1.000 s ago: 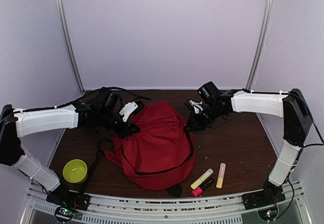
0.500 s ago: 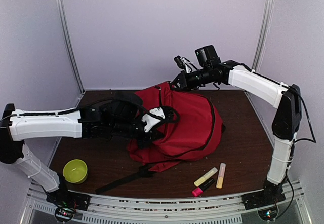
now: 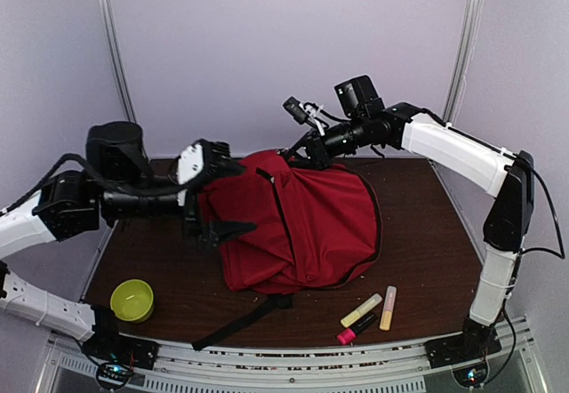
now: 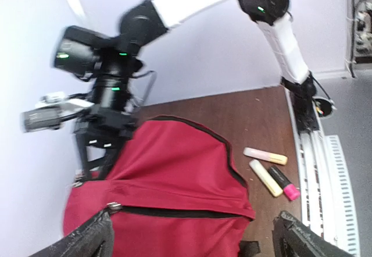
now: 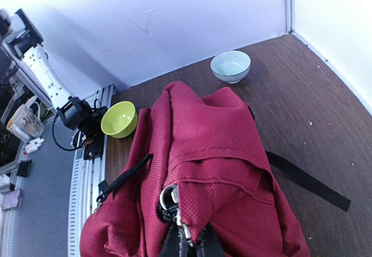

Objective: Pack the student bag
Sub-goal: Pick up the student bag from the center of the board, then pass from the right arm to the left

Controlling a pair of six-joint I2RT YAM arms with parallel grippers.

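Two arms engaged: right jaws clamped on top of the student bag (image 3: pixel 298 224) near the far edge of the worktop (image 3: pixel 418 233); left jaws wide, empty. Judged step: opening; next, left jaws grip fabric.

Likely a lab: white booth walls (image 3: pixel 284 55), aluminium rail (image 3: pixel 293 364).

Matt red cloth, coarse weave, on student bag (image 3: pixel 302 224), with small shiny metal zip ring (image 5: pixel 168 197); table (image 3: pixel 418 242) dark wood-look, faint sheen; green bowl (image 3: pixel 132 300) smooth plastic, slightly glossy.
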